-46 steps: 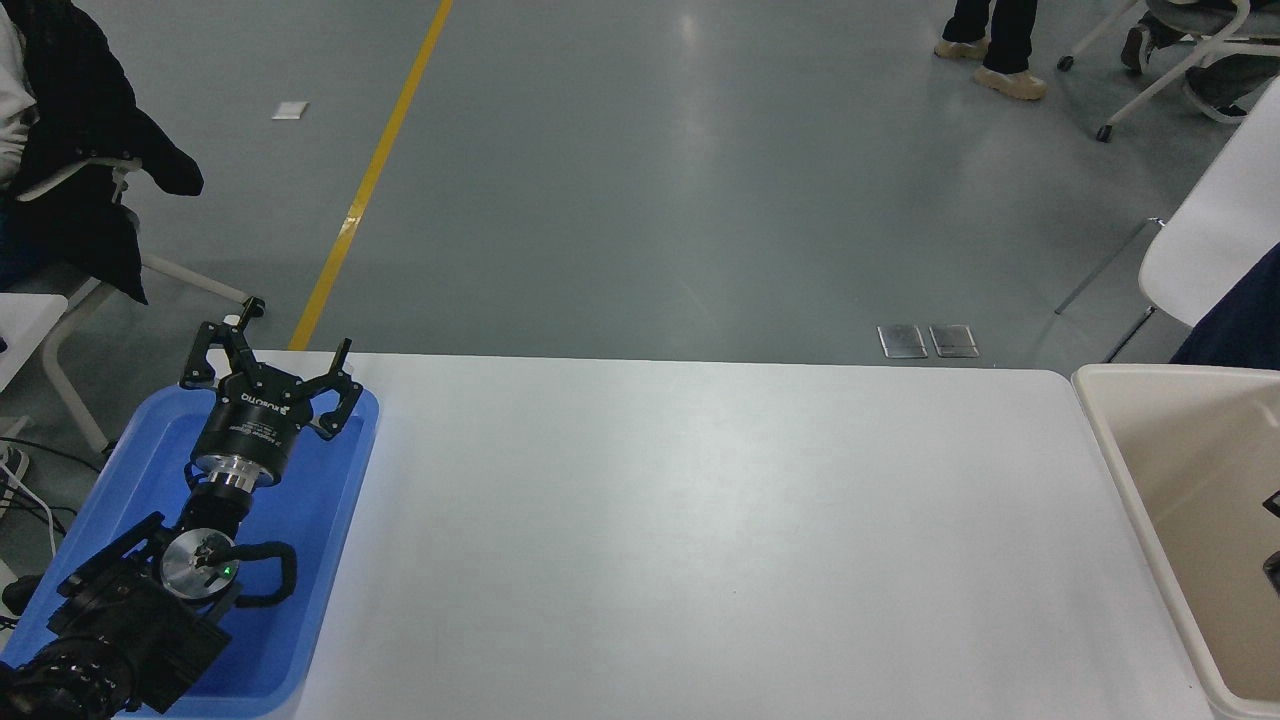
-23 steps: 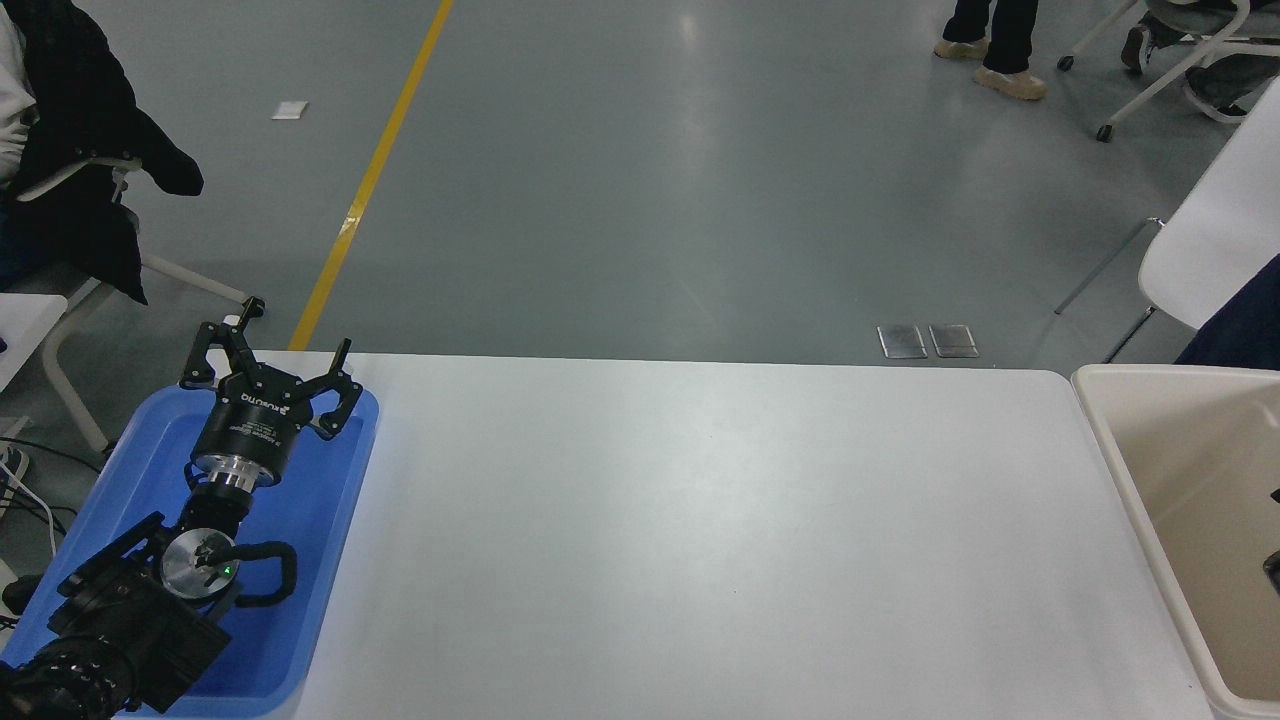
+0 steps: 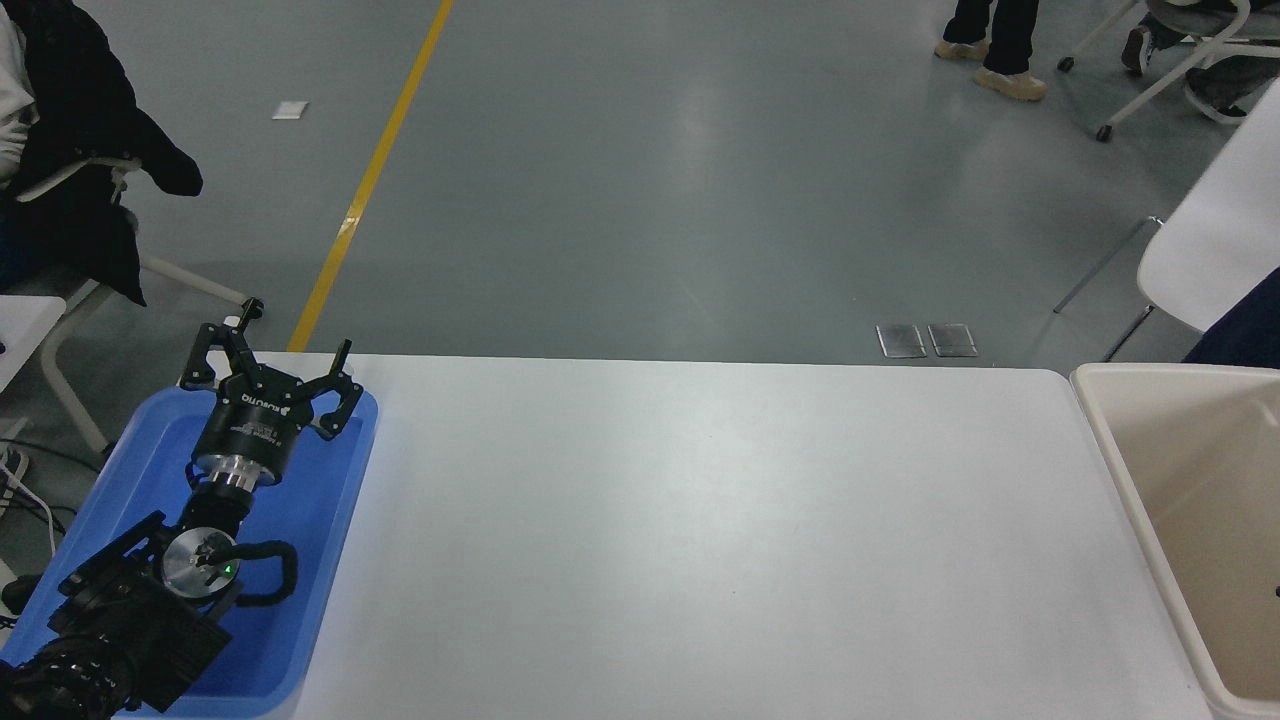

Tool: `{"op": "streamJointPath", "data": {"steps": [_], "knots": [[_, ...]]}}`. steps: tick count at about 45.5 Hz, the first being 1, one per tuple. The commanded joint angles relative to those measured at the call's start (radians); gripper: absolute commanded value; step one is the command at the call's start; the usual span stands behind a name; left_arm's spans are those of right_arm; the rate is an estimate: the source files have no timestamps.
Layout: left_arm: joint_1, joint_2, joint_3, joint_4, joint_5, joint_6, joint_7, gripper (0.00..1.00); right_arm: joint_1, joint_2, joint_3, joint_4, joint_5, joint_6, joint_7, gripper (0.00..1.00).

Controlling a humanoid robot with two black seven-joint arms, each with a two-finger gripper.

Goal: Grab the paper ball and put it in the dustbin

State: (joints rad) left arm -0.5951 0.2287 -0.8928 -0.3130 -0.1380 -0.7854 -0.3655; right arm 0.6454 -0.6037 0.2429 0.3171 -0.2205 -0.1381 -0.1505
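My left tool (image 3: 268, 362) sits over the blue tray (image 3: 330, 520) at the near left corner of the table (image 3: 700, 540), its fingers (image 3: 343, 392) spread wide with nothing between them, the arm behind it reaching in from the lower left corner of the view. My right tool cannot be seen at all; only a tiny dark speck shows at the right edge inside the dustbin (image 3: 1120, 440), too small for me to say what it is. The dustbin stands against the table's right end, its cream rim rounded and its smooth inner wall sloping down toward a floor that is cut off by the edge of the view. I cannot see the paper ball anywhere: it is not on the white table, not in the tray, and the part of the dustbin I can see holds no tan wad, so I cannot tell where it lies. Beyond the table's far edge the grey floor runs off with a yellow line (image 3: 375, 170) slanting across it and two metal floor plates (image 3: 927, 340) near the table. A dark coat (image 3: 80, 150) hangs over a chair at the upper left, and a person's legs and shoes (image 3: 990, 45) show at the top right beside a wheeled chair.
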Motion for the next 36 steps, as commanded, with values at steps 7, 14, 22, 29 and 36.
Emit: {"op": "streamJointPath", "data": {"steps": [7,14,22,29,36], "knots": [[0.0,0.001,0.0,0.0,-0.002,0.0,-0.001,1.0,-0.105,-0.057,0.639,0.324,0.0,0.028,0.0,1.0],[0.0,0.001,0.0,0.0,-0.002,0.0,-0.001,1.0,-0.124,-0.053,0.737,0.405,0.0,0.089,0.038,1.0],[0.0,0.001,0.0,0.0,-0.002,0.0,-0.001,1.0,-0.139,-0.008,0.76,0.476,0.0,0.176,0.187,1.0],[0.0,0.001,0.0,0.0,-0.002,0.0,-0.001,1.0,-0.147,0.061,0.766,0.481,-0.007,0.195,0.331,1.0],[0.0,0.001,0.0,0.0,0.0,0.0,-0.001,1.0,-0.194,0.154,0.76,0.481,-0.019,0.196,0.497,1.0]]}}
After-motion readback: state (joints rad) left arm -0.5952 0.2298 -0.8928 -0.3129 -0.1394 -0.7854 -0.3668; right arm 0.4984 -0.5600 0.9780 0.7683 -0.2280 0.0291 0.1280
